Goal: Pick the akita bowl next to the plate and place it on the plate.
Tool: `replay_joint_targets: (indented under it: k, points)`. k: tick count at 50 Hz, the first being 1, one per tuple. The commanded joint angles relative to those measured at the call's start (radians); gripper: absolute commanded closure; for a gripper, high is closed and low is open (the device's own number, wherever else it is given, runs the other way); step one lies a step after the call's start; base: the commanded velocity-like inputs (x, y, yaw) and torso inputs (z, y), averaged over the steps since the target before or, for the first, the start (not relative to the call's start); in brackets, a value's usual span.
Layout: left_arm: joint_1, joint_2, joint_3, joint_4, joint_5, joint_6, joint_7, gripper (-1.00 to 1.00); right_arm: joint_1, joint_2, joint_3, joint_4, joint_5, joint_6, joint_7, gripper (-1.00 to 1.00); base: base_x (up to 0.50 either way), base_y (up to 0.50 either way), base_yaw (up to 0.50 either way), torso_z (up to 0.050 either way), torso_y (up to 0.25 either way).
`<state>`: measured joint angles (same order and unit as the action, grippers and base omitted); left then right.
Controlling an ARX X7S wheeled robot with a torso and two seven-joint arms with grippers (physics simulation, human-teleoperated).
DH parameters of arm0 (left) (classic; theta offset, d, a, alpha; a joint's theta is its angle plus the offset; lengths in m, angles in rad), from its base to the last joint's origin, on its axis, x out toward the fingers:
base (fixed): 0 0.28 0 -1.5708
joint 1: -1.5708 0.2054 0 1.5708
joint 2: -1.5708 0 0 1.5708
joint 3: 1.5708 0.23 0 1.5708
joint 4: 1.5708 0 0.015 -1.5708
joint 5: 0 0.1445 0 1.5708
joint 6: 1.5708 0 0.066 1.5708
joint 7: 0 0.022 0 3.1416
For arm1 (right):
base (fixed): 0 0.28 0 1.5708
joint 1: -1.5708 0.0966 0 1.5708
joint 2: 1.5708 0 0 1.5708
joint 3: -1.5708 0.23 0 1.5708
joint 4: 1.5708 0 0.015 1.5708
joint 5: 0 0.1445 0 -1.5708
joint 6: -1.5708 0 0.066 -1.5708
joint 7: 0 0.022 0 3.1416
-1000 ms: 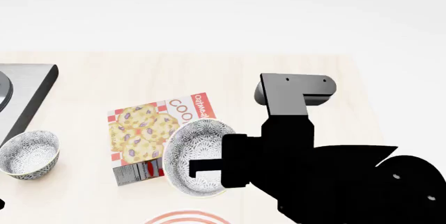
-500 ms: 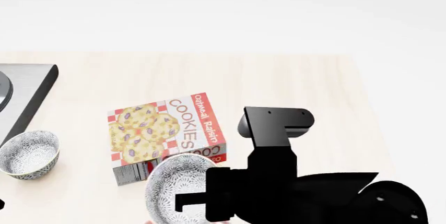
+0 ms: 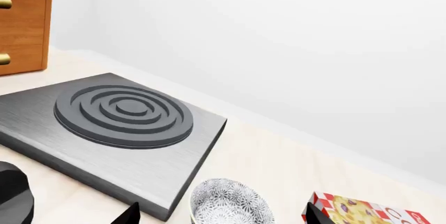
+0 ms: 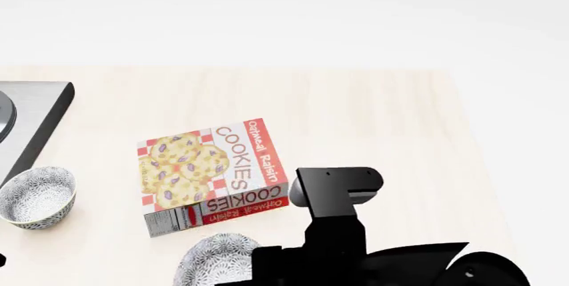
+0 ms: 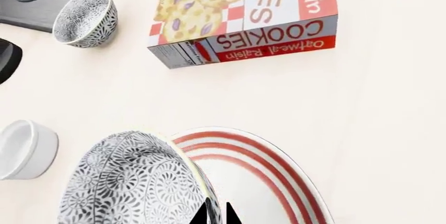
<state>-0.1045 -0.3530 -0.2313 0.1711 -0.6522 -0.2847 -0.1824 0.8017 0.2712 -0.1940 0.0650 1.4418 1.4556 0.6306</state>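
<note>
Cookie box (image 4: 213, 174), second bowl (image 4: 37, 197), cup (image 5: 24, 148), stove (image 3: 115, 130).

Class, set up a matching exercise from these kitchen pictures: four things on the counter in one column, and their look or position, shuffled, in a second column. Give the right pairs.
Things:
1. plate
2. cookie box
3. cup
4. held bowl

Descriptions:
A. plain white, small
B. gripped at its rim, over the plate's edge
C. white with red rings
D. lying flat, cookie picture facing up

Pairs: 1-C, 2-D, 3-A, 4-B
</note>
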Motion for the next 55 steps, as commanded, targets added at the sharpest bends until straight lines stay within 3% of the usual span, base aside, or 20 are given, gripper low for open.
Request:
replay_joint_targets:
  k: [1,55]
  points:
    - [0.002,-0.001,0.001,-0.002,-0.001,0.005,0.001,-1.0,-0.021,0.011,-0.026,-0.012,0.038,-0.004,-0.015,1.0,0.0,0.0,0.0,0.0,0.0]
    - [0.002,-0.007,0.011,-0.013,-0.006,0.019,-0.004,-1.0,-0.06,0.067,-0.192,0.015,-0.09,-0.116,-0.162,1.0,0.0,0.0,0.0,0.0,0.0]
